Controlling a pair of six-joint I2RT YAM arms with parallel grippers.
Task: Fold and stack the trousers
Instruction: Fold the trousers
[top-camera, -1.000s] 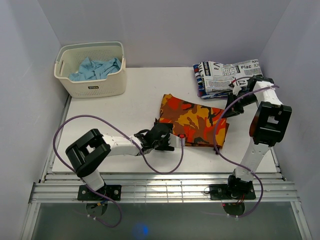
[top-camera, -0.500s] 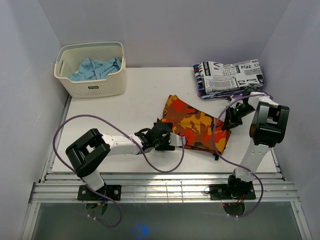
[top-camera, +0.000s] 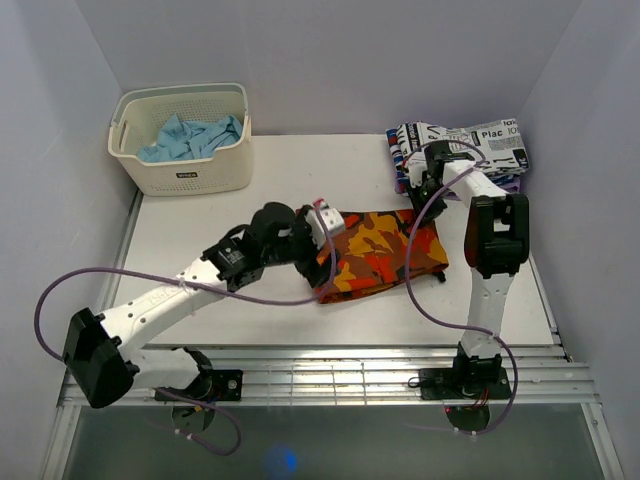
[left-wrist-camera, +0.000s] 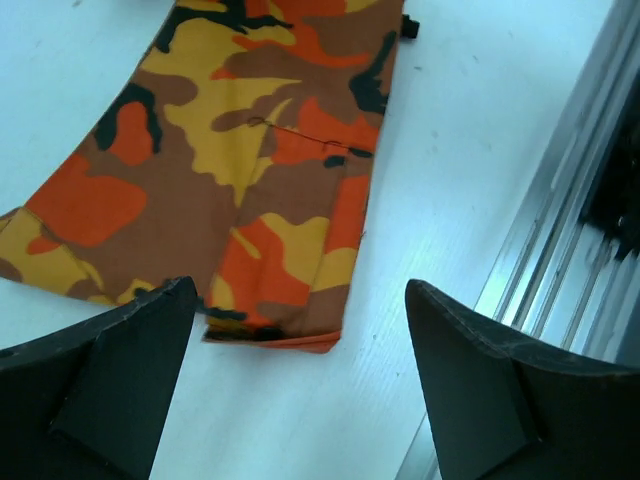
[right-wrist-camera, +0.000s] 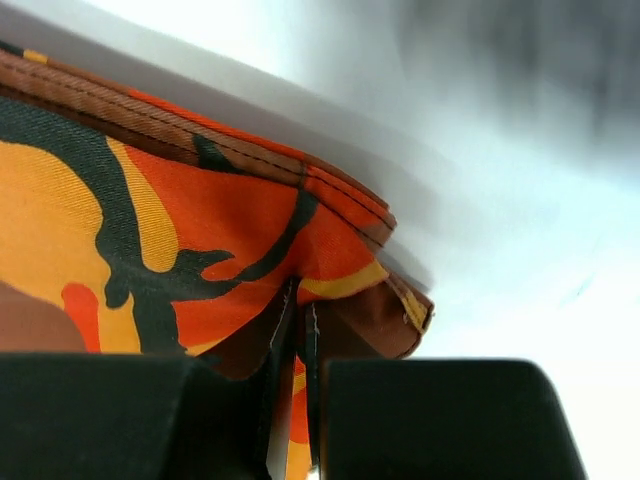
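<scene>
The trousers (top-camera: 385, 252), in orange, red, yellow and brown camouflage, lie folded in a flat band right of the table's middle. My left gripper (top-camera: 330, 235) hovers open over their left end. In the left wrist view the trousers (left-wrist-camera: 250, 150) fill the upper half, and the gripper (left-wrist-camera: 300, 385) hangs above bare table just past the cloth's hem, with nothing between its fingers (left-wrist-camera: 105, 385). My right gripper (top-camera: 418, 205) is at the trousers' far right corner. In the right wrist view it (right-wrist-camera: 300, 400) is shut on a pinched fold of the trousers (right-wrist-camera: 150, 230).
A cream basket (top-camera: 185, 172) holding light blue cloth (top-camera: 190, 138) stands at the back left. A folded white garment with black newspaper lettering (top-camera: 462, 150) lies at the back right, just behind my right gripper. Metal rails (top-camera: 330, 375) run along the table's front edge.
My left arm has risen higher over the trousers' left end. My right gripper has pulled the trousers' corner back and leftward, and the cloth has shifted.
</scene>
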